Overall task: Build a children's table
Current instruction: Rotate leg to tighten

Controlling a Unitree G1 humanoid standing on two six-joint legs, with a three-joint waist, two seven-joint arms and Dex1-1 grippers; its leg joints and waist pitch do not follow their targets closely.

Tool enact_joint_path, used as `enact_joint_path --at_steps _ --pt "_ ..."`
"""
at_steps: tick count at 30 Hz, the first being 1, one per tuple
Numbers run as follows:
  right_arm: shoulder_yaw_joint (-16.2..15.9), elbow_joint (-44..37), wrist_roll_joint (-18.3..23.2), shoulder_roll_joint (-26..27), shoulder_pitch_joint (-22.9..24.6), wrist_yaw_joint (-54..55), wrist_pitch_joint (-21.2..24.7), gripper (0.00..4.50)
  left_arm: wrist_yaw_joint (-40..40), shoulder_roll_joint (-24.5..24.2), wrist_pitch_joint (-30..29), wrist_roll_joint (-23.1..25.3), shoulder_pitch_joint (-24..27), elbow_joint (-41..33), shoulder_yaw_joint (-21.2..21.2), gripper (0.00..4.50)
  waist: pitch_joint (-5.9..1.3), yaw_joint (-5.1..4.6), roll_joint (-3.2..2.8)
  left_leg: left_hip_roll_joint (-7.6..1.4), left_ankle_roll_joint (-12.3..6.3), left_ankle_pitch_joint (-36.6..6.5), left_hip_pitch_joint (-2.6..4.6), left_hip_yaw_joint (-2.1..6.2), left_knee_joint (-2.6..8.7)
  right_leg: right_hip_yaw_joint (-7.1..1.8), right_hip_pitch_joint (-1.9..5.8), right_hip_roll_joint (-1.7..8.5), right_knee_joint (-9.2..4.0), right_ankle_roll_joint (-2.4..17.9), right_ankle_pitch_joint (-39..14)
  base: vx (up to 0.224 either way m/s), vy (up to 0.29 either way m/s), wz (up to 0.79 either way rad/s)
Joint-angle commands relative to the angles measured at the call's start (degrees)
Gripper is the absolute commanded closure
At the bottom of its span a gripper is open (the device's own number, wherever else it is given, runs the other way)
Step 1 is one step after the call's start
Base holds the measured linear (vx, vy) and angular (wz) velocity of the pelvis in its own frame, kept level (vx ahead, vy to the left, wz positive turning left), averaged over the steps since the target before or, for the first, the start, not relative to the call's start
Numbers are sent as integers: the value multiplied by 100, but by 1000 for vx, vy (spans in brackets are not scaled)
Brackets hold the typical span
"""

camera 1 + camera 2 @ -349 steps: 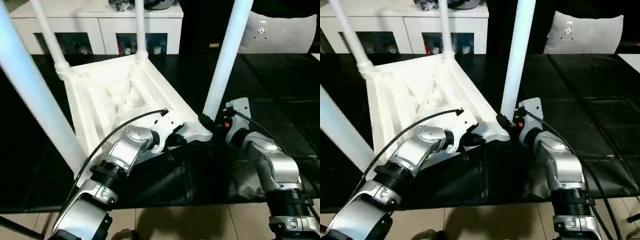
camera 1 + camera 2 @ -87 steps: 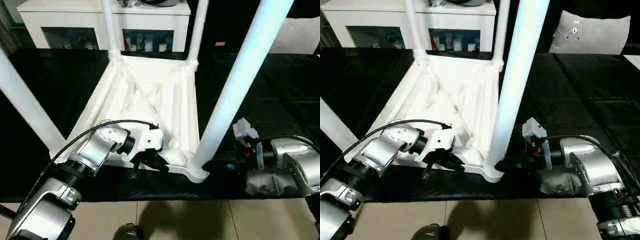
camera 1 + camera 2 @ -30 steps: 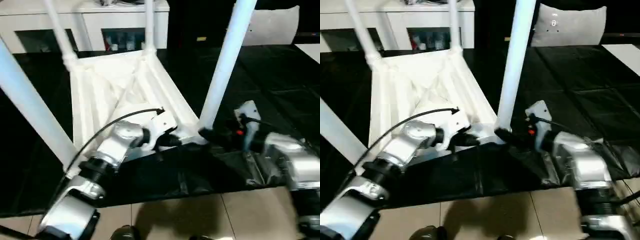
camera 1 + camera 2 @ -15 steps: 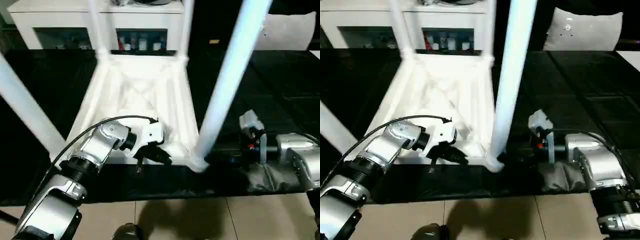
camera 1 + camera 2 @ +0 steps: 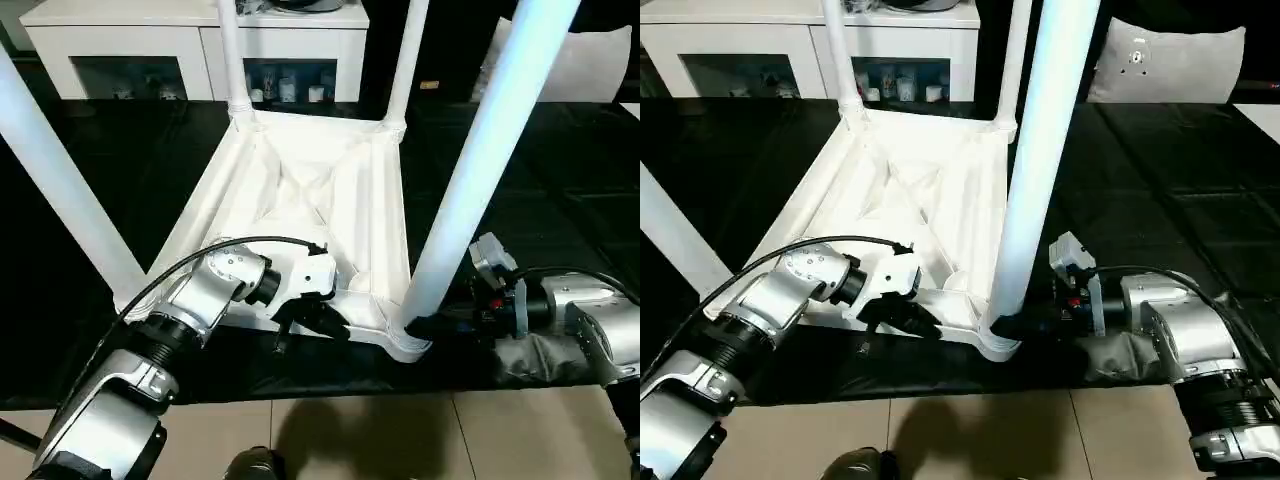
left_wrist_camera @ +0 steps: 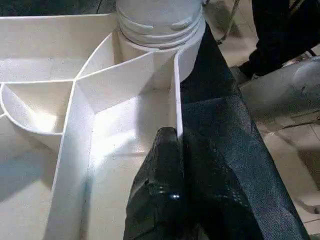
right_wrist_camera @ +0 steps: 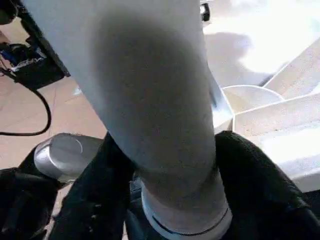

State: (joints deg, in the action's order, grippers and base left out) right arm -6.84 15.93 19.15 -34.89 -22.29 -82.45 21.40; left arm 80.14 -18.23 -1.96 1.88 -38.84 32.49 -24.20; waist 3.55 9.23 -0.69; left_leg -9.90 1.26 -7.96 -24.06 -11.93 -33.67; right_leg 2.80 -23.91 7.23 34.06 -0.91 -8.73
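Lying upside down: children's table (image 5: 310, 215) on the black work table (image 5: 560, 190), legs up
Left gripper (image 5: 318, 318): fingers pressed together on the table's near rim
Right gripper (image 7: 165, 200): fingers either side of the near right leg (image 5: 470, 190)'s base; grip unclear

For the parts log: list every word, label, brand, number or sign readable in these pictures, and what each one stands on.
No text can be read anywhere.
Pale cushion behind the black work table: a small dark mark, too small to read.
Items on the white cabinet shelves: too small and blurred to read.
Children's table, its legs and both arms: no lettering shows.
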Motion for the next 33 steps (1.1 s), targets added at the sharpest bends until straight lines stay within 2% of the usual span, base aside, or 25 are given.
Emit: enact_joint_path --at_steps 1,5,6,7,10,11,12,13,14,16,18,19,20,21,24,27,28,30,31,33 --pt "8 10 76 12 10 -47 -38 220 90 68 154 -123 -199 -120 30 450 -418 -54 71 -349 -77 -2155 256 160 463 -141 180 198 -394 1217 -1842 0 0 0" --pt "58 -275 178 172 118 316 299 239 -248 153 -93 -123 -197 -116 157 450 -404 -54 72 -345 -48 -2248 267 163 471 -146 172 196 -414 1171 -2018 0 0 0" --pt "96 -346 134 337 104 749 515 239 -446 229 -328 -163 -197 -149 256 450 -391 -63 102 -339 -41 -2251 253 167 477 -144 169 200 -416 1128 -2129 0 0 0" --pt "110 -334 19 469 73 1103 568 240 -602 283 -524 -170 -205 -179 312 450 -387 -83 90 -336 3 -2277 253 178 483 -143 160 201 -417 1099 -2222 0 0 0" --pt "240 -133 -356 943 -111 2292 590 242 -1207 504 -1005 -108 -253 -205 459 450 -363 -223 98 -307 200 -2493 234 214 511 -127 138 209 -438 973 -2595 0 0 0" --pt "354 -3 -517 1253 -258 3026 733 244 -1706 726 -1283 -72 -312 -145 583 450 -361 -264 98 -296 246 -2526 215 229 519 -116 145 210 -442 933 -2688 0 0 0" --pt "394 28 -566 1360 -305 3277 802 246 -1871 808 -1393 -68 -333 -125 625 450 -363 -346 111 -277 315 -2596 205 246 520 -92 152 206 -463 853 -2843 0 0 0" --pt "427 53 -632 1465 -353 3542 863 248 -2026 889 -1494 -69 -351 -118 663 450 -362 -414 100 -274 360 -2700 227 260 516 -87 129 209 -490 790 -2983 0 0 0" --pt "596 248 -799 1757 -544 4356 1048 248 -2465 1115 -1670 -65 -401 -86 779 450 -364 -480 101 -261 349 -2744 211 264 516 -79 144 198 -505 759 -2989 0 0 0" --pt "789 414 -720 1983 -696 4793 1268 248 -2749 1278 -1771 -65 -440 -53 859 450 -377 -579 114 -232 300 -2718 191 261 501 -63 146 185 -528 747 -2944 0 0 0" --pt "772 402 -795 2087 -739 4943 1013 248 -2965 1382 -1703 24 -460 -27 835 450 -388 -620 119 -234 186 -2565 165 250 495 -67 167 181 -544 737 -2742 0 0 0" --pt "766 423 -833 2138 -759 4985 787 248 -3013 1426 -1706 49 -459 -29 809 450 -395 -611 112 -238 147 -2508 177 239 491 -72 161 178 -550 739 -2643 0 0 0" --pt "773 450 -834 2189 -770 5002 610 216 -3047 1455 -1703 70 -447 -40 787 450 -431 -617 106 -243 41 -2273 178 211 473 -87 173 163 -519 863 -2157 0 0 0" --pt "826 467 -787 2263 -784 4994 556 184 -3108 1481 -1699 115 -437 -64 780 450 -433 -619 109 -240 -4 -2207 168 201 470 -87 180 151 -507 906 -2015 0 0 0" --pt "853 329 -747 2253 -738 4871 604 174 -3141 1453 -1766 143 -435 -110 804 450 -449 -585 96 -249 -192 -1919 192 160 435 -100 190 133 -468 1119 -1555 0 0 0" --pt "820 175 -718 2091 -640 4606 626 140 -3047 1337 -1653 155 -390 -158 766 450 -469 -505 92 -253 -338 -1507 191 141 409 -98 232 132 -413 1235 -1084 0 0 0" --pt "809 142 -707 2021 -606 4510 626 135 -3004 1297 -1606 155 -368 -173 754 450 -498 -479 112 -253 -404 -1318 190 138 391 -90 260 138 -378 1291 -874 0 0 0" --pt "750 116 -680 1811 -534 4268 535 129 -2859 1212 -1443 107 -325 -195 728 450 -500 -444 112 -249 -491 -1196 186 127 373 -85 272 136 -369 1330 -729 0 0 0" --pt "731 111 -678 1727 -508 4181 496 103 -2782 1176 -1370 84 -307 -205 714 450 -494 -418 105 -256 -516 -1184 191 124 370 -87 269 147 -369 1352 -745 0 0 0" --pt "748 43 -612 1463 -399 3793 423 88 -2495 999 -1218 75 -258 -224 634 450 -495 -374 90 -262 -495 -1226 201 123 367 -87 269 147 -373 1353 -860 0 0 0"
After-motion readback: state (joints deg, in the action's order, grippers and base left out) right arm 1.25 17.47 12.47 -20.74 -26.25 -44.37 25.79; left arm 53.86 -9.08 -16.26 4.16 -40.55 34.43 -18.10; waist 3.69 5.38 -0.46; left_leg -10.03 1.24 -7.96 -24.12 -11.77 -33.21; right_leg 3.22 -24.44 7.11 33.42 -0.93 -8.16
